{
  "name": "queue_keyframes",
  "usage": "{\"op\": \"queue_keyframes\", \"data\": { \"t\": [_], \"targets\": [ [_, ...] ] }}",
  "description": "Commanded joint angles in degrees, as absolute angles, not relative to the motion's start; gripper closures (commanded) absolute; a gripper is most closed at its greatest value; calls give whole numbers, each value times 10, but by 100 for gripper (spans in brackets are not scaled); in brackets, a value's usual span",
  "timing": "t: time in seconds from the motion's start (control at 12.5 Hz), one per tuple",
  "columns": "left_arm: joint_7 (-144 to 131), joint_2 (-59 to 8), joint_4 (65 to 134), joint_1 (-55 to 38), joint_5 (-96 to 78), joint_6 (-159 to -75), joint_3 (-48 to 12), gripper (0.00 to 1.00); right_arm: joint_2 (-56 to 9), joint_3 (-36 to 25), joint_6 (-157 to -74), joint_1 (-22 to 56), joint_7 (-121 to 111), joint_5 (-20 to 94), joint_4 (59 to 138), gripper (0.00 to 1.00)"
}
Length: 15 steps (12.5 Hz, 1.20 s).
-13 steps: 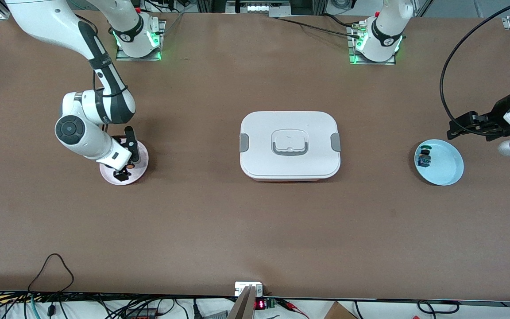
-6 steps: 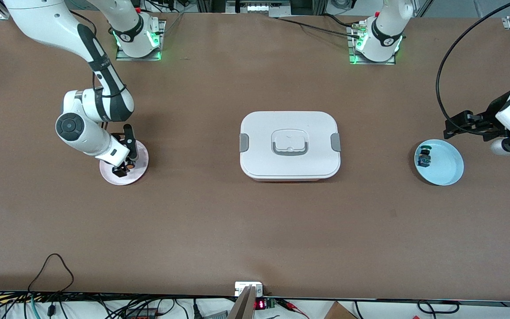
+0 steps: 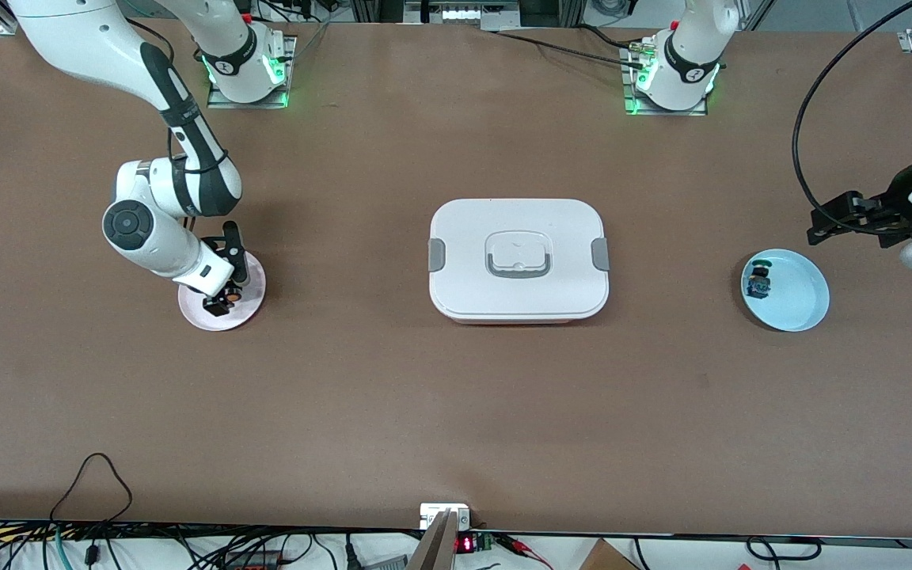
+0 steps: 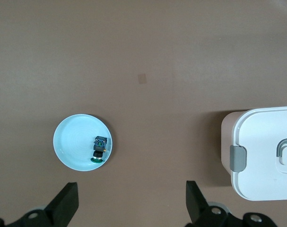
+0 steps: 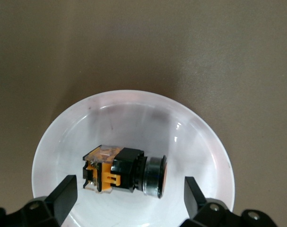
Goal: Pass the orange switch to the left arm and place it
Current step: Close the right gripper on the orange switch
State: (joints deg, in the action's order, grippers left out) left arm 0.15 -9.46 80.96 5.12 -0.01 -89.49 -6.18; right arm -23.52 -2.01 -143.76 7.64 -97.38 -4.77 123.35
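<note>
Switch status: orange switch [image 5: 126, 174] lies on its side in the pink plate [image 3: 248, 305] toward the right arm's end of the table. Black body, round orange cap with metal ring, orange-and-clear block end. Right gripper [image 5: 129, 194] sits low over that plate, fingers spread wide on either side of the switch, not touching it. Box [image 3: 518, 259] mid-table, lid on, grey clips. Blue plate [image 3: 804, 297] holds a green-capped switch [image 3: 758, 281]. Left gripper [image 4: 130, 201] hangs open over the table just beside the blue plate.
</note>
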Motion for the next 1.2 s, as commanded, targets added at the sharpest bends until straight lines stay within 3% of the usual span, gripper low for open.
{"op": "queue_keyframes", "data": {
  "t": [0.0,1.12],
  "targets": [
    [12,-90,804,50,6,-891,-70,0,-230,-17,-1455,75,-979,-39,1250,0],
    [3,-91,806,76,-32,-872,-74,0,-239,-10,-1493,74,-972,-39,1266,0]
  ]
}}
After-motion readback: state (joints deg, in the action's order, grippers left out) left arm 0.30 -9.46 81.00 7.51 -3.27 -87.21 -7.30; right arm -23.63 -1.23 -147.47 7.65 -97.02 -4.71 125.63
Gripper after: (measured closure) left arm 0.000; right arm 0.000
